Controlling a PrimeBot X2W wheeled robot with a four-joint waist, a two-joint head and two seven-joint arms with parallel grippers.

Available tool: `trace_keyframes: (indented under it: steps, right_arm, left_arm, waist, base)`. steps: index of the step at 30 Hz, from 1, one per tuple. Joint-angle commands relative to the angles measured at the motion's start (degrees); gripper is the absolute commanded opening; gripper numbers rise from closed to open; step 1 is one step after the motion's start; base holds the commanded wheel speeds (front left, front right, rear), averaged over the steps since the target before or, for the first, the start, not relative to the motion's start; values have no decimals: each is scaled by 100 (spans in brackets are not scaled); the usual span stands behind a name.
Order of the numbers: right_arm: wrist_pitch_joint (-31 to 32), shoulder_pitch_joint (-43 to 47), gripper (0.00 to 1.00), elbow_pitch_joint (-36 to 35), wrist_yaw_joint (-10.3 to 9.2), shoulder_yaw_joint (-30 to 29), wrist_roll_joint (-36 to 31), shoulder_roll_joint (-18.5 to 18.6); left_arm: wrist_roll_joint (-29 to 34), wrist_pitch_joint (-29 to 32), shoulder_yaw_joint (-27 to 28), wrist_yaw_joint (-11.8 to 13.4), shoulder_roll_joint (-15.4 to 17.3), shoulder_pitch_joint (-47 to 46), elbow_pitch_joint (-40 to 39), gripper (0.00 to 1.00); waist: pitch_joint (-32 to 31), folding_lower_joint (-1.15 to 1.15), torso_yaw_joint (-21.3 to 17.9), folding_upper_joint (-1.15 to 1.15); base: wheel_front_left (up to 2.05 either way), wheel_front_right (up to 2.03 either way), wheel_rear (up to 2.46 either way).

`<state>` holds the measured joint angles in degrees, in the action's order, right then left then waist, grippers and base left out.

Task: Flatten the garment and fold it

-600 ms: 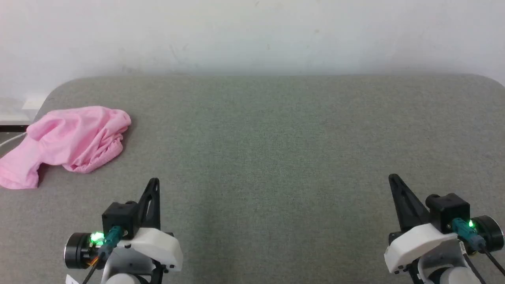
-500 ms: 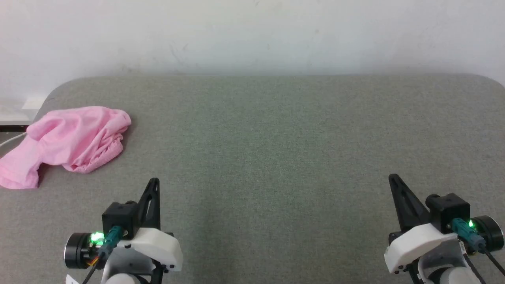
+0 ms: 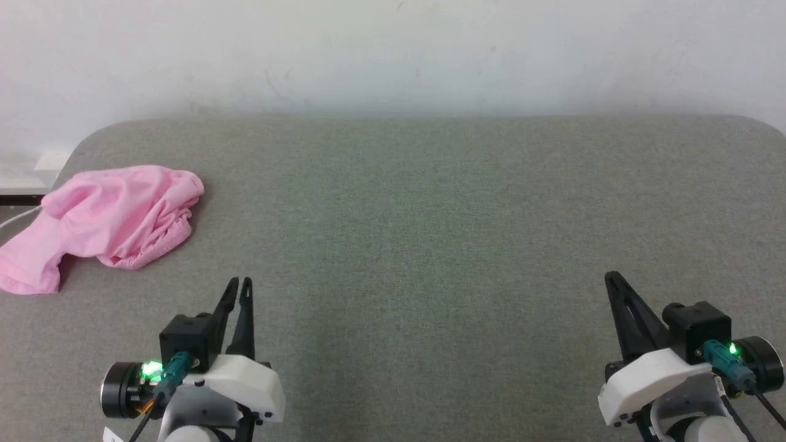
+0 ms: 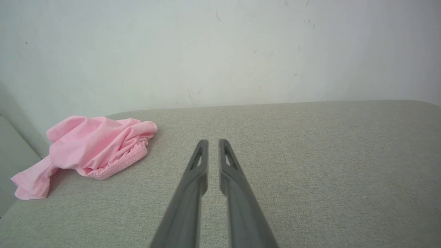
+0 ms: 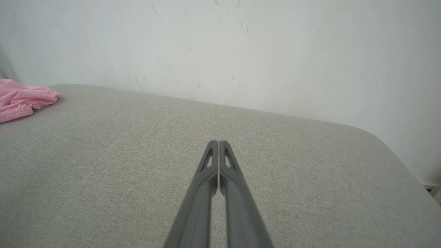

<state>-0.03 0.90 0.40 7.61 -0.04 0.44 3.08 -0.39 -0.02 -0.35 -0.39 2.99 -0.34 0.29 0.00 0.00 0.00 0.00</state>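
Note:
The garment [image 3: 116, 215], a crumpled light-pink pair of shorts, lies bunched at the far left of the grey padded table [image 3: 430, 202], one end reaching the left edge. In the left wrist view the garment [image 4: 96, 148] shows its gathered waistband facing the front. My left gripper [image 3: 239, 283] hovers near the front left, well short of the garment, its fingers parted by a narrow gap with nothing between them [image 4: 213, 142]. My right gripper [image 3: 613, 277] sits at the front right, far from the cloth, with its tips pressed together [image 5: 218, 142]. A corner of the garment [image 5: 20, 98] shows at the right wrist view's left edge.
A white wall [image 3: 393, 55] rises directly behind the table. The table's back corners are rounded. Beyond its left edge lie a white cable [image 3: 15, 220] and a dark strip [image 3: 21, 199].
The left gripper's fingers have parted slightly; earlier they were pressed together. Garment, right gripper and camera have stayed still.

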Motion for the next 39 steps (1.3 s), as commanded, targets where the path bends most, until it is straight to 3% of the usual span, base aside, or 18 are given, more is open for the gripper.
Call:
trace_keyframes:
  steps: [1,18,39]
  right_arm:
    - [0,0,100,0,0,0,1,0]
    - [-136,-46,100,73,-2,-41,60,-3]
    - [-281,-132,100,149,-4,-36,132,-6]
  left_arm:
    - [0,-1,-1,0,0,0,1,100]
    - [-94,-197,-171,143,11,-159,266,100]
    - [-240,-455,-270,390,72,-293,466,100]
  waist:
    - [0,0,0,0]
    - [6,0,173,0]
    - [41,0,888,0]
  base:
    - [0,0,0]
    - [0,0,0]
    - [0,0,0]
